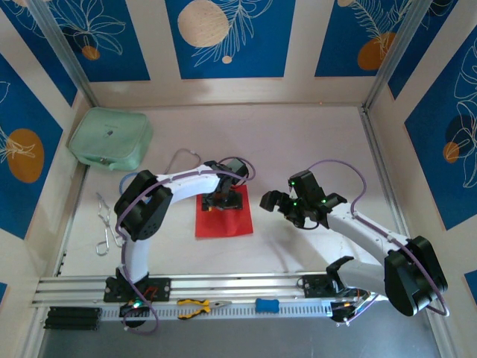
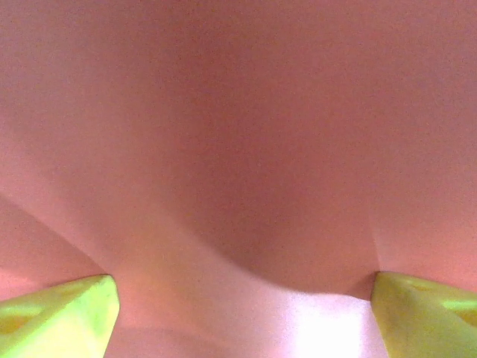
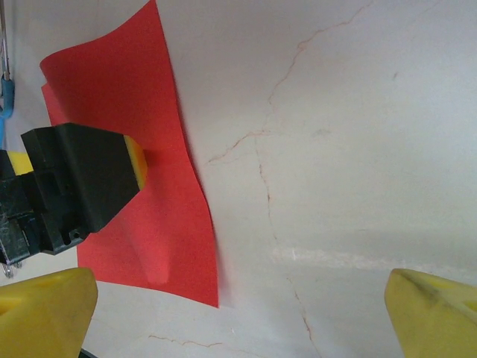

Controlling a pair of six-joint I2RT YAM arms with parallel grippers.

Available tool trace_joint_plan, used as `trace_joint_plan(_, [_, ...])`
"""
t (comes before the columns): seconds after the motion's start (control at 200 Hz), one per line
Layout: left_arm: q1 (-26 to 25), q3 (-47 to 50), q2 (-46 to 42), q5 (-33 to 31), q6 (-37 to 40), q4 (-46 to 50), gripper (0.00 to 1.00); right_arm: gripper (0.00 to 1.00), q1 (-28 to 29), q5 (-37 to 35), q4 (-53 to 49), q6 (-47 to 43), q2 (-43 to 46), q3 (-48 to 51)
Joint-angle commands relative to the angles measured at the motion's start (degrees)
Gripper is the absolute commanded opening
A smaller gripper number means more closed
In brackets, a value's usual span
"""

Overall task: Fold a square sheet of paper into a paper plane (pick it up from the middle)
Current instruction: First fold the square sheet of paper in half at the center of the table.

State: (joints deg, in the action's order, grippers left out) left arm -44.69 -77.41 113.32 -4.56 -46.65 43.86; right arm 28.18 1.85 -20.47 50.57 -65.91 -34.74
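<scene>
The square sheet of paper (image 1: 232,222) lies on the pale, veined table (image 1: 313,142), a little left of centre in the overhead view, bright red against the top. The left gripper (image 1: 221,200) is down on the sheet's upper half, its arm arching over from the lower left. Through that arm's own camera the red sheet (image 2: 238,149) sits close under the lens. The two yellow-green fingertips (image 2: 59,317) are in the bottom corners, wide apart, both resting on the paper, and the sheet humps up in a soft ridge between them. So that claw stands wide open, pressing on the paper, not clamped on it.

The right gripper (image 1: 274,207) hangs just right of the sheet, clear of it. Its wrist camera has its yellow fingertips (image 3: 45,317) at the two lower corners of the frame, spread wide, with bare tabletop between them and nothing in its hold. On the left of that frame the red sheet (image 3: 160,246) shows again, with one black, yellow-padded finger (image 3: 82,186) of the left gripper set on it and a raised fold running down the paper below the pad.

A mint-green pouch (image 1: 110,139) sits in the upper left overhead, and yellow-handled pliers (image 1: 195,305) lie along the bottom rail
</scene>
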Motion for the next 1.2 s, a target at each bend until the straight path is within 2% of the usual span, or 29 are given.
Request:
trace_joint_plan(0.0, [0.13, 2.52, 2.76, 2.05, -0.39, -0.87, 0.88, 0.98, 0.47, -0.78, -1.32, 0.7, 0.61, -0.88])
trace_joint_plan(0.16, [-0.46, 1.96, 1.23, 0.85, 0.46, -0.06, 0.91, 0.98, 0.47, -1.24, -1.68, 0.76, 1.13, -0.88])
trace_joint_plan(0.275, [-1.06, 0.78, -0.56, -1.31, 1.17, 1.61, 0.99, 0.98, 0.47, -1.17, -1.61, 0.5, 1.73, -0.86])
trace_joint_plan(0.52, [-1.28, 0.29, -3.43, -3.53, 0.87, 2.46, 1.0, 0.98, 0.46, -0.97, -1.33, 0.49, 1.88, -0.86])
trace_joint_plan(0.985, [-1.28, 3.04, 2.02, 1.92, -0.09, -0.31, 0.99, 0.98, 0.42, -1.89, -1.92, 0.95, 3.38, 0.12])
trace_joint_plan(1.195, [-1.35, 5.23, 1.54, 3.24, -0.99, -3.16, 0.98, 0.99, 0.42, -8.31, -2.86, 1.55, 7.45, 1.14])
